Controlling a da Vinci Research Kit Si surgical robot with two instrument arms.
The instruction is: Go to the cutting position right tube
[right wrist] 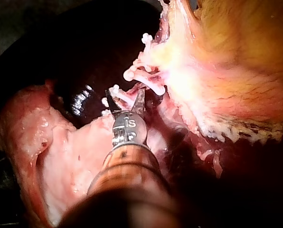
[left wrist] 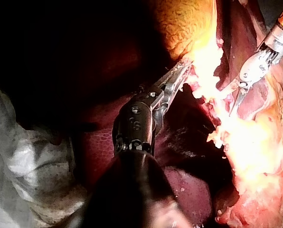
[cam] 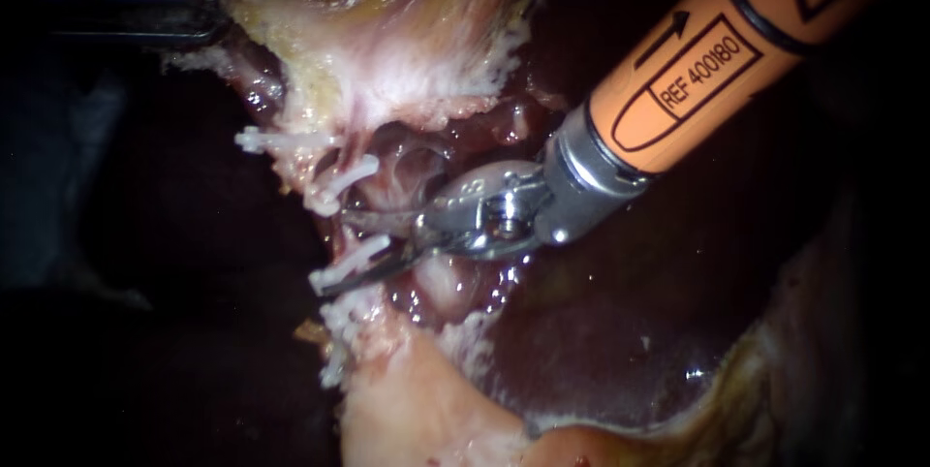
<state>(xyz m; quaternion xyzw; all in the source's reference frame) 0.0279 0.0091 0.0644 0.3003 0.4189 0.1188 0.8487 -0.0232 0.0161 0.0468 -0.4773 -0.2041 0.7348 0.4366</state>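
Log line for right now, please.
left tool: shut on gallbladder | right tool: jaws open, astride clipped tube

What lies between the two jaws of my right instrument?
In the right wrist view, a pink tube lies in the gap between the right instrument's open jaws; white clips sit just ahead.

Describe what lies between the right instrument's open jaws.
On the right instrument, a pink tube crosses the gap, white clips beside it. What lies behind the tube is hidden.
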